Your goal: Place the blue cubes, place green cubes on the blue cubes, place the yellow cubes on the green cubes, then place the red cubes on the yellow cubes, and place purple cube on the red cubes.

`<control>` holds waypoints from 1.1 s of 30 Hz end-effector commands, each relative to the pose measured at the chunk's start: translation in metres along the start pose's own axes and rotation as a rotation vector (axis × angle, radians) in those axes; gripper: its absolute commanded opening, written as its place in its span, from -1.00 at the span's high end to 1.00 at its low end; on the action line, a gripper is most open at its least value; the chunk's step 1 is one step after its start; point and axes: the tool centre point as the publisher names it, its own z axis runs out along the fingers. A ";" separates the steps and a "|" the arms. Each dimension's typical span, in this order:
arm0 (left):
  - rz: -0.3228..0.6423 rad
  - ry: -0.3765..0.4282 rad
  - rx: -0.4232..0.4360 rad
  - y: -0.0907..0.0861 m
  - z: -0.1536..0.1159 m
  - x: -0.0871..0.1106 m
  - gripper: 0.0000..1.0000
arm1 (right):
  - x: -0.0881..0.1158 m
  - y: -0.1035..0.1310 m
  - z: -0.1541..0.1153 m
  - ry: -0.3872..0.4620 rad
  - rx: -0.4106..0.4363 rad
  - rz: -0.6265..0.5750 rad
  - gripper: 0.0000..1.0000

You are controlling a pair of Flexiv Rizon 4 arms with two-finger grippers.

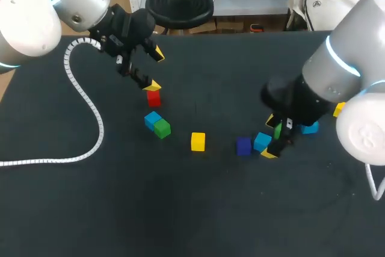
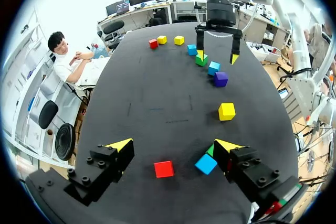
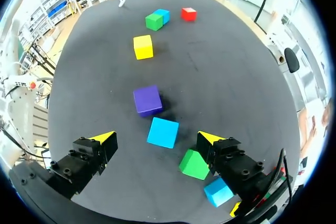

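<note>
My left gripper (image 1: 155, 69) hangs open above a red cube (image 1: 154, 97), which lies between its open fingers, untouched (image 2: 164, 169). A blue cube (image 1: 152, 118) and a green cube (image 1: 162, 129) touch each other just beside it. A yellow cube (image 1: 198, 141) sits alone mid-table. My right gripper (image 1: 270, 136) is open over a blue cube (image 3: 163, 132), with a purple cube (image 3: 147, 100) just ahead. A green cube (image 3: 193, 164) and another blue cube (image 3: 218, 191) lie by one of its fingers (image 3: 220, 153).
At the table's right side, beyond my right arm, lie two yellow cubes (image 2: 179, 40) (image 2: 161, 39) and another red cube (image 2: 153, 43). A white coiled cable (image 1: 90, 109) trails over the left of the dark table (image 1: 180, 209).
</note>
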 end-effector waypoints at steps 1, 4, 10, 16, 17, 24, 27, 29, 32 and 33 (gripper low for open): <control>-0.003 0.006 0.002 0.001 0.000 -0.001 -1.00 | 0.000 -0.004 0.008 0.000 -0.026 0.007 -1.00; -0.003 0.006 0.002 0.001 0.000 -0.001 -1.00 | 0.000 -0.007 0.011 -0.006 -0.033 0.007 -1.00; -0.003 0.006 0.002 0.001 0.000 -0.001 -1.00 | 0.001 -0.014 0.015 -0.017 -0.050 -0.001 -1.00; -0.003 0.006 0.002 0.001 0.000 -0.001 -1.00 | 0.000 -0.018 0.018 -0.012 -0.061 -0.012 -1.00; -0.003 0.006 0.002 0.001 0.000 -0.001 -1.00 | 0.000 -0.018 0.019 -0.012 -0.064 -0.015 -1.00; -0.003 0.006 0.002 0.001 0.000 -0.001 -1.00 | -0.001 -0.020 0.024 -0.013 -0.076 -0.018 -1.00; -0.003 0.006 0.002 0.001 0.000 -0.001 -1.00 | 0.001 -0.020 0.027 -0.012 -0.084 -0.015 -0.84; -0.003 0.006 0.002 0.001 0.000 -0.001 -1.00 | 0.001 -0.020 0.029 -0.009 -0.091 -0.012 -0.38; -0.003 0.006 0.002 0.001 0.000 -0.001 -1.00 | 0.003 -0.020 0.032 -0.006 -0.096 -0.012 -0.45; -0.003 0.006 0.002 0.001 0.000 -0.001 -1.00 | 0.003 -0.020 0.032 -0.005 -0.097 -0.012 -0.35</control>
